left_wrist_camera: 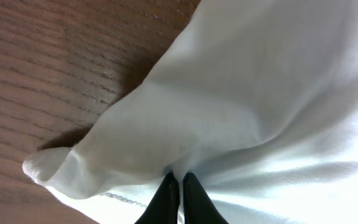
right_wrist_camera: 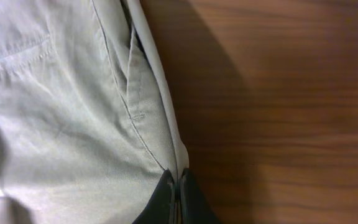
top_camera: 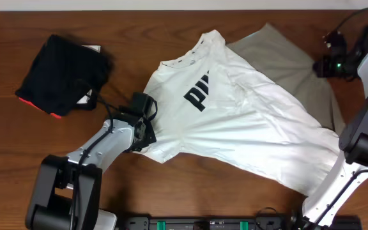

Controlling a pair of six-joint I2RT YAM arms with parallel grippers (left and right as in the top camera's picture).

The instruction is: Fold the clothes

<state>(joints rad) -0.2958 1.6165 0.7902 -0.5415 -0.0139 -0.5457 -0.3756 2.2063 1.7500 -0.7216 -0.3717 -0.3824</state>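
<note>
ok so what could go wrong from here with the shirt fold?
1. The right gripper looks shut on the edge of the beige garment, not the T-shirt. Pulling could drag the wrong cloth, and the T-shirt lying over it.
2. The left gripper pinches a bunched sleeve edge, so a fold from there may lock in wrinkles.

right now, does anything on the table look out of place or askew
Yes. The white T-shirt lies diagonally and rumpled, a fold hiding part of its black lettering. A beige garment sticks out from under it at the far right, so the two overlap.
</note>
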